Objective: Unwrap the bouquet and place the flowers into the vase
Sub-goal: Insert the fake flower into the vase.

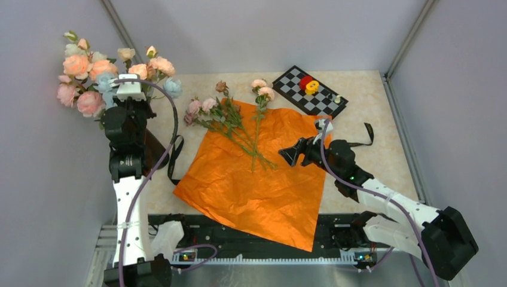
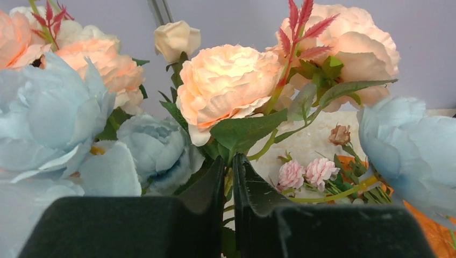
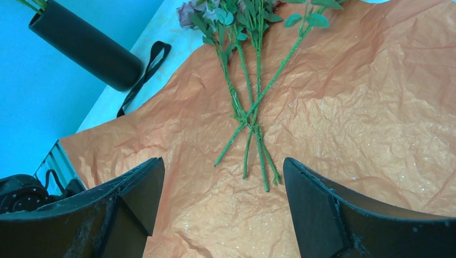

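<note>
The bouquet is already unwrapped: the orange paper [image 1: 257,185] lies spread flat mid-table, with the black ribbon [image 1: 173,162] loose at its left edge. The work now is moving flowers into the black vase [image 3: 86,48] at the far left, which already holds a full bunch of peach and blue blooms [image 1: 89,72]. Several loose flowers [image 1: 233,122] remain on the far part of the paper, stems pointing near.

The left gripper [image 2: 229,161] sits among the vased blooms, its jaws nearly together and pinching a green stem [image 2: 229,185]. The right gripper [image 3: 223,161] hovers wide open above the loose stems' ends, touching nothing.

Next, I judge, it must descend and close on those thin stems without snagging the paper.
</note>
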Robot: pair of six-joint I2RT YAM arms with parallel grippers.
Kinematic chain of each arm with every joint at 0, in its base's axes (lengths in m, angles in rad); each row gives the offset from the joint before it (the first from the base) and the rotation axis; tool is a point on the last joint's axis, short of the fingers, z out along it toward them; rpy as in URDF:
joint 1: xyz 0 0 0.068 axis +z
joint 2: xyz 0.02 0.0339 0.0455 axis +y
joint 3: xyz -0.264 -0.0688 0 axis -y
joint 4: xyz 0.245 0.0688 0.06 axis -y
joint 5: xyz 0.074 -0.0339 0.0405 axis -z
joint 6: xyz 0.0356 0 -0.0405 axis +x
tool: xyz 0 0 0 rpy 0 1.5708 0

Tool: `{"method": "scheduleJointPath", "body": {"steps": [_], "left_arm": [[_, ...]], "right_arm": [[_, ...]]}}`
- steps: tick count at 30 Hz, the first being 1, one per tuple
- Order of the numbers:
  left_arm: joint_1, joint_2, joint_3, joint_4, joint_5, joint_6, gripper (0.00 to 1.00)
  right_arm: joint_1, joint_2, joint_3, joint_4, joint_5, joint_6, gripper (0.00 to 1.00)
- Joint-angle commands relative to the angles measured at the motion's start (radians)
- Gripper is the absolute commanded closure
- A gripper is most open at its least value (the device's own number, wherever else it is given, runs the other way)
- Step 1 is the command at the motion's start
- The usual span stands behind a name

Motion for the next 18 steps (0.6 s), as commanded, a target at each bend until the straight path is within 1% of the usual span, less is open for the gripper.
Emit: {"method": "scheduleJointPath", "body": {"steps": [1, 5, 10, 13, 16, 18], "left_arm": [[0.006, -0.035, -0.036, -0.002, -0.046, 0.016, 0.87], [0.007, -0.053, -0.056, -0.005, -0.055, 0.016, 0.87], [0.007, -0.049, -0.024, -0.014, -0.044, 0.015, 0.84], [0.007, -0.043, 0.003, -0.016, -0.034, 0.015, 0.77], [0.006, -0.038, 0.024, -0.019, -0.025, 0.016, 0.67], [0.007, -0.036, 0.037, -0.025, -0.021, 0.018, 0.63]], "right_arm": [[-0.01, 0.014, 0.015, 0.051, -0.026, 0.001, 0.17], [-0.01, 0.018, 0.016, 0.053, -0.036, 0.001, 0.17], [-0.01, 0.018, 0.018, 0.048, -0.041, -0.002, 0.17], [-0.01, 0.018, 0.019, 0.049, -0.041, -0.001, 0.17], [-0.01, 0.019, 0.019, 0.05, -0.041, 0.002, 0.17], [-0.01, 0.018, 0.021, 0.05, -0.042, 0.002, 0.17]]}}
